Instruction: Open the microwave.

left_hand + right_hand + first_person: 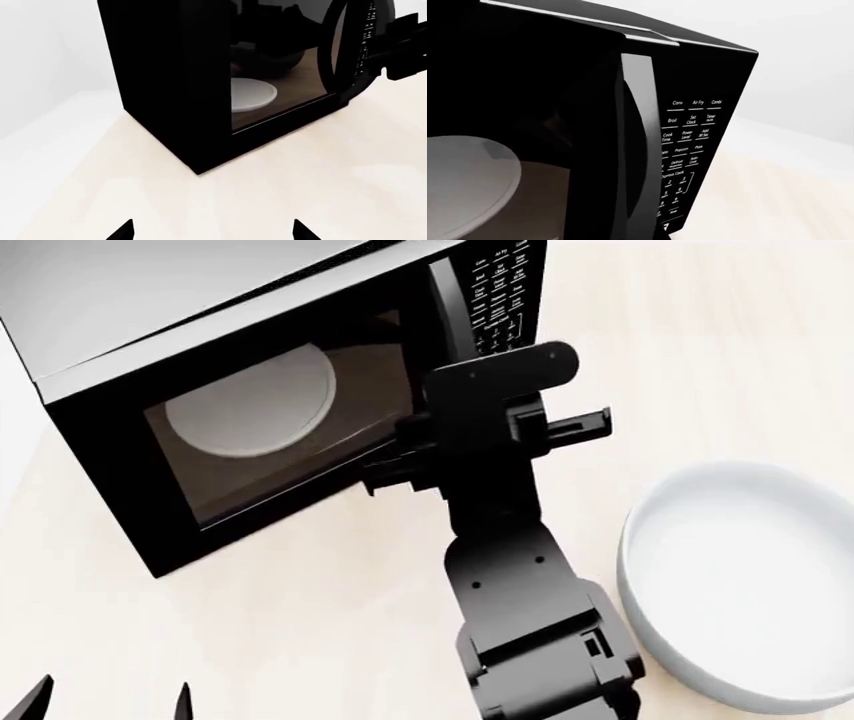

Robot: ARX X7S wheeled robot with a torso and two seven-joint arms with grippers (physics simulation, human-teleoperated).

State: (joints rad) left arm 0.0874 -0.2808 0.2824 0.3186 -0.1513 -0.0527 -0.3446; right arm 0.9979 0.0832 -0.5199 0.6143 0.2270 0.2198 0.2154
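The microwave [120, 460] is a black box with a grey top on a pale table. Its windowed door shows the round white turntable plate [254, 400] inside, and the door looks closed or nearly so. The white-lettered keypad [501, 290] is at its right. My right gripper [427, 445] is at the door's vertical handle [637, 150], which fills the right wrist view beside the keypad [687, 145]. Its fingers are lost against the dark door. My left gripper [213, 231] is open and empty, low over the table, well short of the microwave [167, 75].
A large white bowl [747, 580] stands on the table to the right of my right arm [514, 570]. The pale tabletop [280, 190] stretches in front of the microwave. The right arm also shows in the left wrist view [400, 45].
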